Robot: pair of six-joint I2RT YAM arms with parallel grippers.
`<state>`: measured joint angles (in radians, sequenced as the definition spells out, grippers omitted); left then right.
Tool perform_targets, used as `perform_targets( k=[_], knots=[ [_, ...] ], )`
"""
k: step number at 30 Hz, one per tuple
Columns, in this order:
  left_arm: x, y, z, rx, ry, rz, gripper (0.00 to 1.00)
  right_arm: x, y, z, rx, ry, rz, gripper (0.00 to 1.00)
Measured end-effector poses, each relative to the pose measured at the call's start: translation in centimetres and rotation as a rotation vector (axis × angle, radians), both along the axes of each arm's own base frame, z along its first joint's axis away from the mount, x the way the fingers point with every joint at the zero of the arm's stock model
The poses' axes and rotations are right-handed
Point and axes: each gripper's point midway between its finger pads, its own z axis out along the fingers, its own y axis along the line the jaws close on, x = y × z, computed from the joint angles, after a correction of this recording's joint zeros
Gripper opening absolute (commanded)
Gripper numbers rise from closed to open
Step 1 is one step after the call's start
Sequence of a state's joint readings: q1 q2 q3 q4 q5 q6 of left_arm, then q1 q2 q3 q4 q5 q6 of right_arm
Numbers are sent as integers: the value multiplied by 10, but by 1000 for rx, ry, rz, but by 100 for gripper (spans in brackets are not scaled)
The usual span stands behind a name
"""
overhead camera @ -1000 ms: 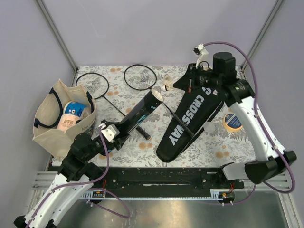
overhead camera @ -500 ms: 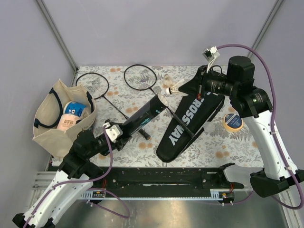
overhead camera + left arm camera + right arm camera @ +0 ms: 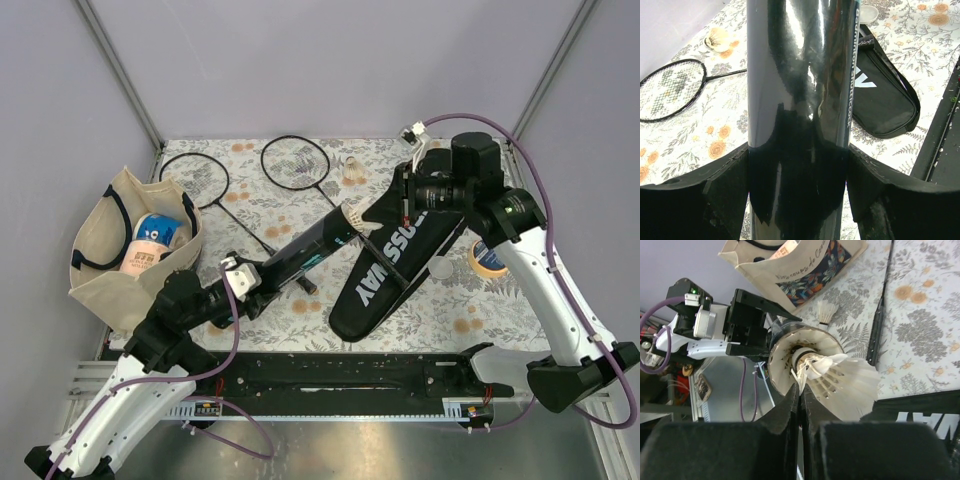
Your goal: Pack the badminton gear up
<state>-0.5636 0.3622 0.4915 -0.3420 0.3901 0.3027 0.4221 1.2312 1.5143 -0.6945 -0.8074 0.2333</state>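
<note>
My left gripper is shut on the long black tube, which it holds tilted with the open end up and to the right; the tube fills the left wrist view. My right gripper is shut on a feather of a white shuttlecock, whose cork end sits at the tube's mouth. The black "CROSSWAY" cover lies on the table under my right arm. Two black racquets lie at the back left. A loose shuttlecock sits behind the tube.
A beige tote bag with items inside stands at the left edge. A tape roll and a small white disc lie right of the cover. Another shuttlecock stands on the table beyond the tube in the right wrist view.
My right gripper has brought the shuttlecock to the tube's mouth. My left arm has pushed the tube's open end to the right to meet it.
</note>
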Motion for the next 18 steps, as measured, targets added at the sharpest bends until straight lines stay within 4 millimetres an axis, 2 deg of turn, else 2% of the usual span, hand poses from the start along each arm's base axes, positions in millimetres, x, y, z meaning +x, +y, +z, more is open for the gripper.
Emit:
perform_targets(
  k=[12,18],
  knots=[
    [-3,0,4,26,0,-24,27,-17,33,-15,35,58,142,7],
    [-6,2,-3,49,21,-28,27,-22,43,-20,45,66,178,9]
  ],
)
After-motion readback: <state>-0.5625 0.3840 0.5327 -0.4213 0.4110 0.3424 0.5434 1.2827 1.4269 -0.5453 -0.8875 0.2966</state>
